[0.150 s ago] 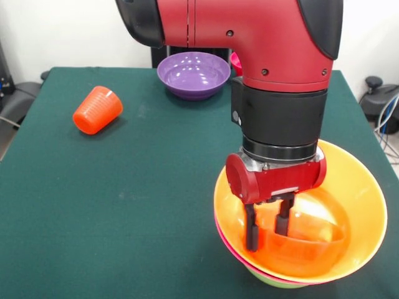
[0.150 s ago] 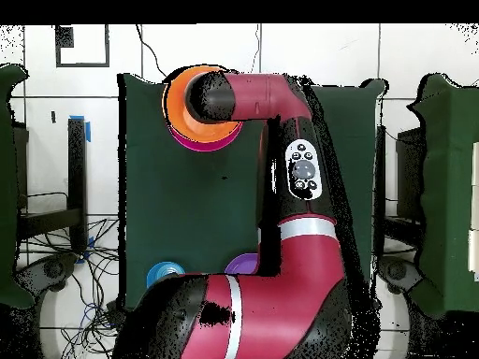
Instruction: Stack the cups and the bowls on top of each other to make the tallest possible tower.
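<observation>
Reaching into the tower (image 1: 299, 249) at the bench's (image 1: 124, 205) 5 o'clock corner.
Our hand (image 1: 268, 225), fingers spread, straddles the small orange bowl's (image 1: 308, 240) wall; we reckon it's light, slick plastic, best pinched at the rim.

Dark green cloth-covered table (image 1: 124, 187). Glossy purple round plastic bowl (image 1: 193, 73). Ribbed orange-red translucent plastic tumbler (image 1: 97, 110). Large glossy orange plastic bowl (image 1: 358, 187), yellower toward the rim, over a pink bowl's rim (image 1: 232, 249) and a pale green bowl (image 1: 271, 282). Red and black robot arm (image 1: 274, 56), black-fingered gripper (image 1: 268, 225). Small blue bowl (image 2: 161, 274).
</observation>
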Robot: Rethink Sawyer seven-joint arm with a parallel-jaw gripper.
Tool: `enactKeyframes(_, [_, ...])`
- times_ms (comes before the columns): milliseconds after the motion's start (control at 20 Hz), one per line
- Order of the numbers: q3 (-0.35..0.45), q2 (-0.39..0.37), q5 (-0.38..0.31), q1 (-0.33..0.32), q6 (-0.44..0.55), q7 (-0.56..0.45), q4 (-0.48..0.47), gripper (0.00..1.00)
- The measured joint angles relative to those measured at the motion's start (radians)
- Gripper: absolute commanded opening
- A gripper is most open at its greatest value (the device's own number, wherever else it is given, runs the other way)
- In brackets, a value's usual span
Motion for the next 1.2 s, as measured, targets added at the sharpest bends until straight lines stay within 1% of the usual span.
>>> enactKeyframes(500, [-0.003, 0.000, 0.028, 0.001, 0.002, 0.000, 0.000, 0.00])
enactKeyframes(850, [-0.005, 0.000, 0.028, 0.003, 0.003, 0.000, 0.000, 0.00])
enactKeyframes(1050, [-0.011, 0.000, 0.028, 0.006, 0.017, 0.000, 0.000, 0.00])
enactKeyframes(1200, [-0.026, 0.000, 0.028, 0.015, 0.050, 0.000, 0.000, 0.00])
